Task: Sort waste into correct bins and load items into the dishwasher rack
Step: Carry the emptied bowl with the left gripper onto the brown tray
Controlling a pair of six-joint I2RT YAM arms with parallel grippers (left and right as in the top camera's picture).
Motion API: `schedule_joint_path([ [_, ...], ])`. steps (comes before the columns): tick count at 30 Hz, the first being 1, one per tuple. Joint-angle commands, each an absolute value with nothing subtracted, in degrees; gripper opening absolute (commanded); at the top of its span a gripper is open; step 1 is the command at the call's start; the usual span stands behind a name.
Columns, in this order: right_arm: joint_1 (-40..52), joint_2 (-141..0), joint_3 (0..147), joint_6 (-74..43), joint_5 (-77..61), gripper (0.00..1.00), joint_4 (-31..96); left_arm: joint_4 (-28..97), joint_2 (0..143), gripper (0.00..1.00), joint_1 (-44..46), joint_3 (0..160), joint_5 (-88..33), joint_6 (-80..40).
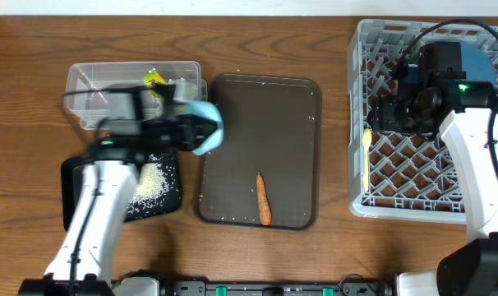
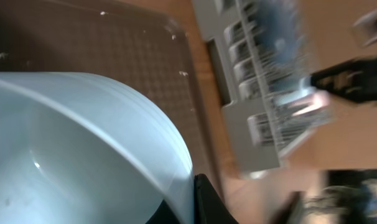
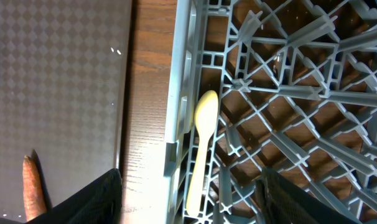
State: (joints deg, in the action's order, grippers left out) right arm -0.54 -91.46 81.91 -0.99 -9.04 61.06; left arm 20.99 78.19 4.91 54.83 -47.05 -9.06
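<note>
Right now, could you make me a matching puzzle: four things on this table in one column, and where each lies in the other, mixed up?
Things:
1. carrot
2. rice
3. spoon
4. wrapper

Places:
A. clear tub
B. rack
C. brown tray
D. black tray

Pairs: 1-C, 2-D, 3-B, 4-A

The bowl (image 2: 70,155) looks glossy, the rack (image 1: 405,168) plastic, the table (image 1: 331,41) wood-grained.
</note>
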Motion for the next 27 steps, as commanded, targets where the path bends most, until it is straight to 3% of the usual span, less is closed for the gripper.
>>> schedule_joint_path([
  [1,-0.67,-91.44,82.28,-1.06,-9.45,0.68,61.1,17.45,80.51,0.06,13.91,55.33,-25.74,-10.61],
  [4,-0.67,-91.44,82.28,-1.21,-9.47,0.68,61.06,11.35,84.58,0.07,20.84,55.31,-18.39,-10.31],
  [9,-0.67,-91.44,82.28,-1.21,-9.45,0.68,61.08,0.73,93.27,0.06,27.86,55.31,-16.93,-9.26],
  [18,-0.67,-91.44,82.28,-1.21,-9.47,0.68,61.08,-8.1,102.54,0.07,31.09,55.31,-17.04,-9.28],
  [23,-0.67,-91.44,82.28,-1.21,-9.47,0.69,61.06,-8.21,102.08,0.17,31.09,55.33,-17.06,-9.28],
  [27,-0.67,-91.44,82.28,-1.21,-9.47,0.69,61.06,-6.68,99.92,0.36,30.22,55.33,-17.06,-9.3],
])
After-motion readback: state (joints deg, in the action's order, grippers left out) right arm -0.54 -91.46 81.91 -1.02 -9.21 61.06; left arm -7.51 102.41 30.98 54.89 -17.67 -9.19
